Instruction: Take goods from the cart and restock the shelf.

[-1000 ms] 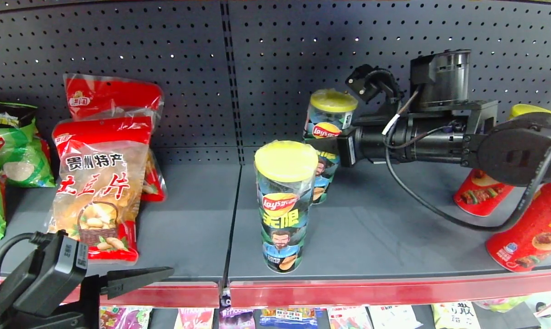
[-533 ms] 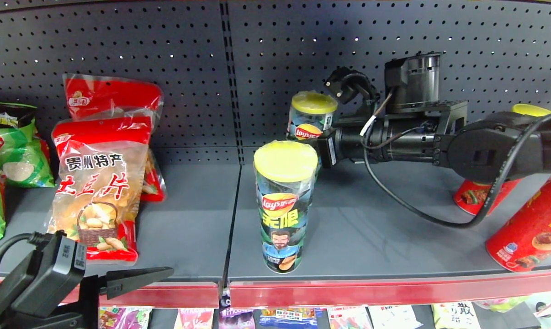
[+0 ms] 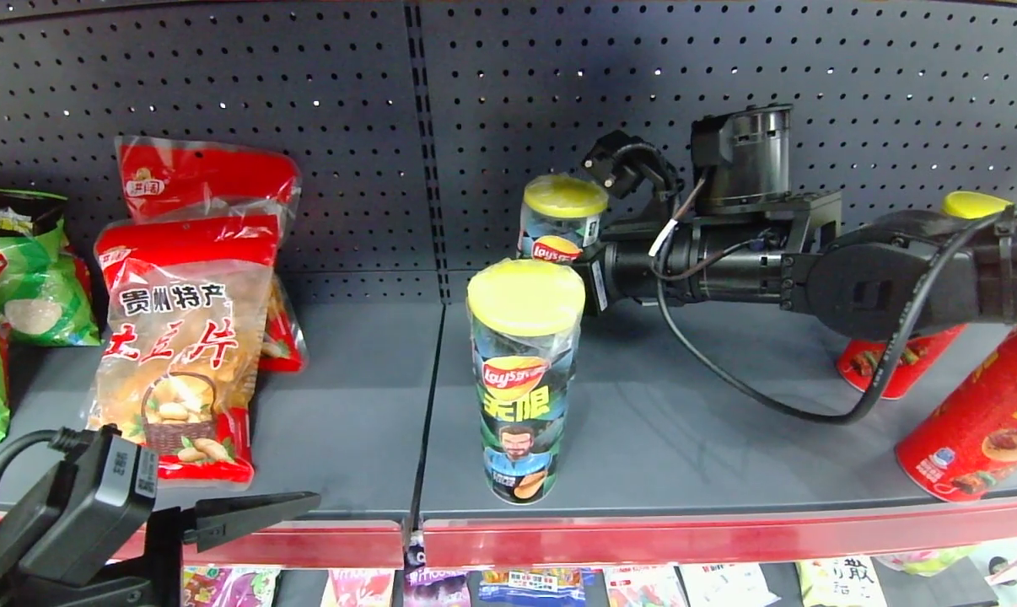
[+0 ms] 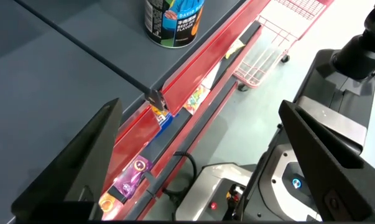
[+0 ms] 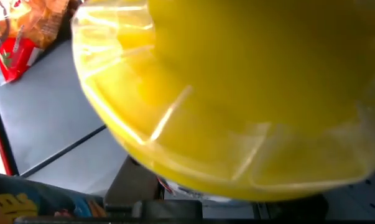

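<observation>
Chip can (image 3: pixel 559 221) (in right jaws) is just behind front-edge can (image 3: pixel 524 379).

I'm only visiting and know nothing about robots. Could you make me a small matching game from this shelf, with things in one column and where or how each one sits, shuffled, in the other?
Things:
1. front yellow-lidded can
2. rear yellow-lidded can
3. red can
4. red snack bag

Places or states:
A. tilted, at the right end of the shelf
B. gripped by the right gripper
C. upright and free, near the front edge
D. on the left half, in front of another red bag

Pairs: 1-C, 2-B, 3-A, 4-D
</observation>
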